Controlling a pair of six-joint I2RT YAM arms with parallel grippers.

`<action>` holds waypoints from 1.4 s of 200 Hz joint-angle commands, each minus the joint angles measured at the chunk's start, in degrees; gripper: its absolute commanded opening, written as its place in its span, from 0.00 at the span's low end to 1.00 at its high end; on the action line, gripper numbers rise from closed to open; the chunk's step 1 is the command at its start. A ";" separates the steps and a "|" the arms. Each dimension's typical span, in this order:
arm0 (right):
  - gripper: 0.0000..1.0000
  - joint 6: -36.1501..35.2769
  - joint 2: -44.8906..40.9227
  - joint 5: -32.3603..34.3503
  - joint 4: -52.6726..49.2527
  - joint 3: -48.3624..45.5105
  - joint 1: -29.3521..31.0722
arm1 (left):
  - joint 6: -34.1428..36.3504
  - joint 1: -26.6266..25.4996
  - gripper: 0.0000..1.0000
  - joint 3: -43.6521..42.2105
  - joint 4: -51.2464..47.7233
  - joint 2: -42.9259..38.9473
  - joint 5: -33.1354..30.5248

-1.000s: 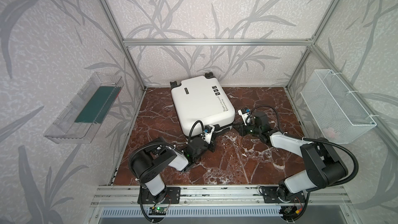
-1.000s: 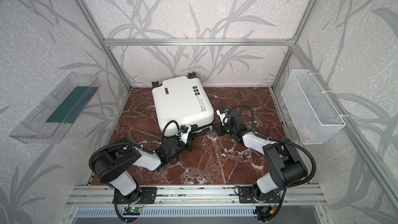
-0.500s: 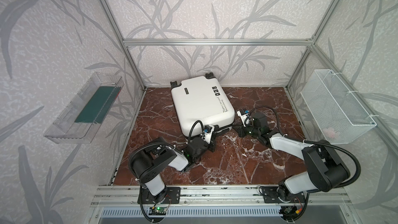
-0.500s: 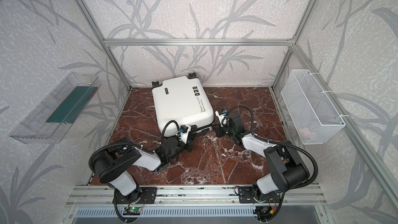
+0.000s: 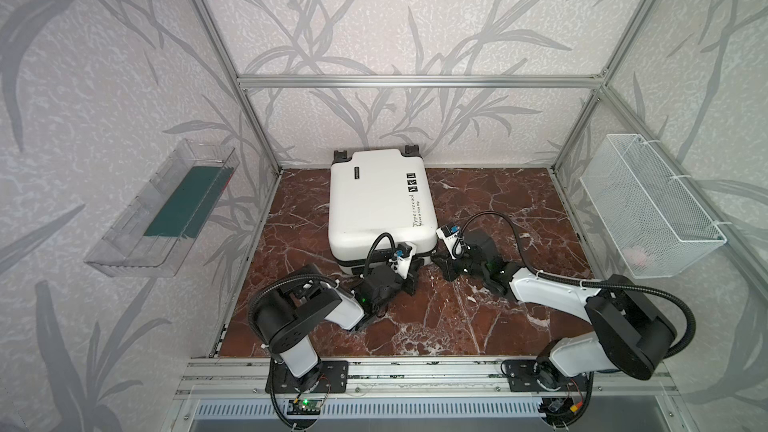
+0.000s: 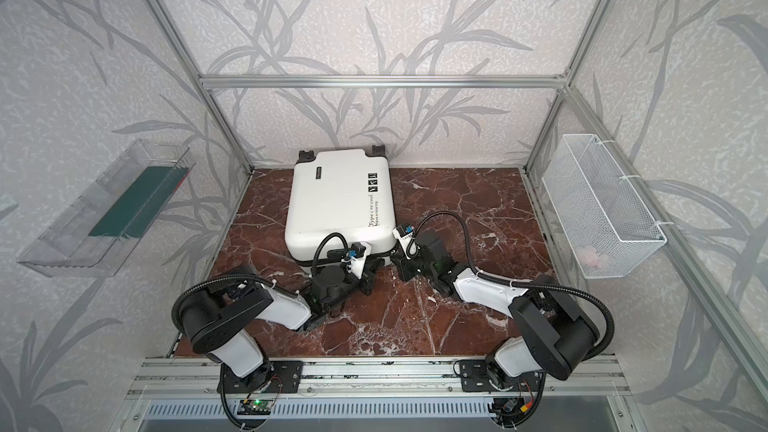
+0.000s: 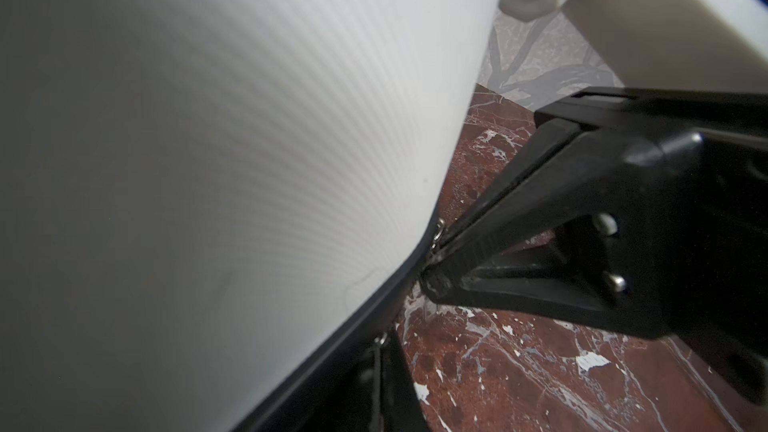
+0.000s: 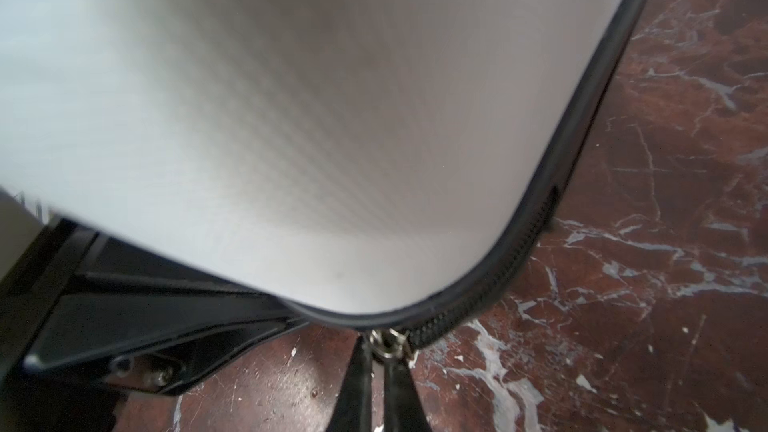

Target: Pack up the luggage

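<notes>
Luggage (image 5: 380, 205) lies flat on the marble table (image 5: 498, 209) with its white shell up. It sits toward the back wall, left of the middle. Black wheels (image 5: 340, 155) face the back wall. Printed text runs along its right side in both top views.

Both arms reach in low to the near edge of the case.

Left hand (image 7: 384, 357): at the near edge, just short of the near right corner. Fingers are pressed together against the black zipper seam (image 8: 498, 280). A small metal piece (image 7: 378, 339) shows at their tip; too dark to tell whether it is gripped.

Right hand (image 8: 380, 353): at the rounded near right corner. Fingers pinch the metal zipper pull (image 8: 388, 343) right at the seam. Zipper teeth are visible along the seam on one side of the pull.

The two hands sit close beside each other, tips apart.

Left wall: clear tray (image 5: 124, 243) with a flat dark green item (image 5: 183, 205) in it. Right wall: white wire basket (image 5: 648, 201) with something pinkish (image 5: 638, 257) at the bottom, too small to identify. Both are well apart from the case.
</notes>
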 commanded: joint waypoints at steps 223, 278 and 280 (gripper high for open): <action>0.41 3.09 -9.77 1.76 -11.40 -2.17 -3.09 | 2.01 -2.31 0.39 6.58 -21.42 -11.08 11.03; 0.41 5.83 -19.22 5.36 -15.54 -4.70 -0.40 | -0.01 -2.25 0.52 6.72 -37.91 -32.74 7.19; 0.41 5.95 -19.41 5.90 -15.62 -4.70 0.02 | -0.03 -2.30 0.53 6.84 -39.20 -33.49 6.82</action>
